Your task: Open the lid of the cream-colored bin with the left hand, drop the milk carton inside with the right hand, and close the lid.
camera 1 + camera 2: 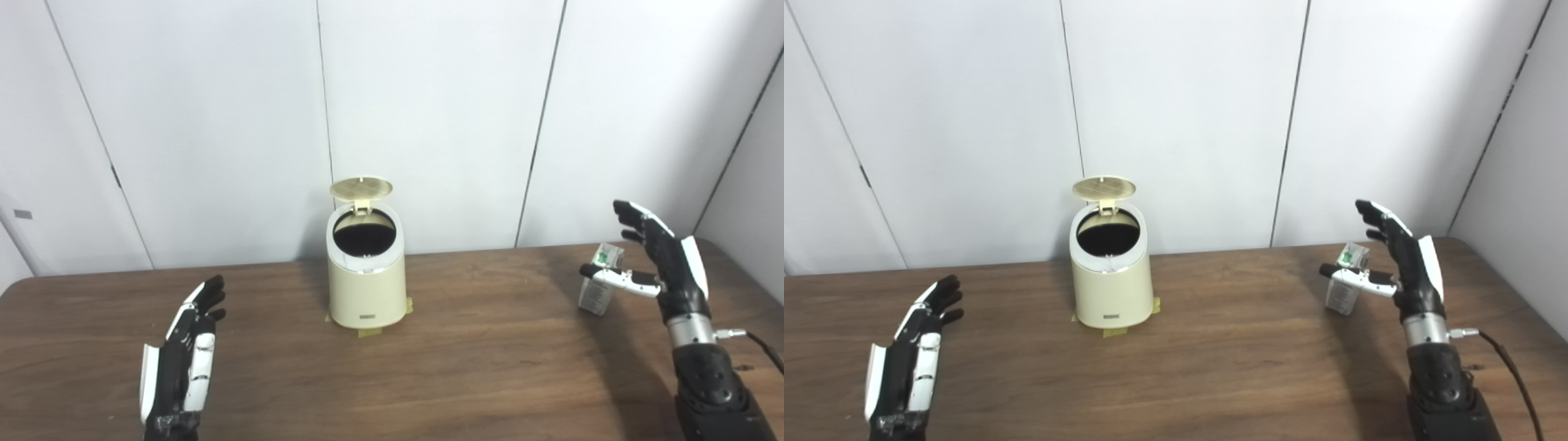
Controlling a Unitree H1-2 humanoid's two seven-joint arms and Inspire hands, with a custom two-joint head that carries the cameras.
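Risk at the grasp: right hand (664,263), fingers (631,214) spread wide, flanks the upright milk carton (600,288) on the table (490,355), and a careless closure could topple it; bin (366,288) lid (361,188) stands raised, left hand (184,355) open, empty.

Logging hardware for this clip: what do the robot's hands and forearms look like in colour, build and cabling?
Both are black mechanical hands with white shell panels. The left hand has a white plate along its outer edge and white finger covers. The right hand has a white thumb segment, a silver metal wrist cuff with a black cable plugged in, and a black perforated forearm. No sleeves.
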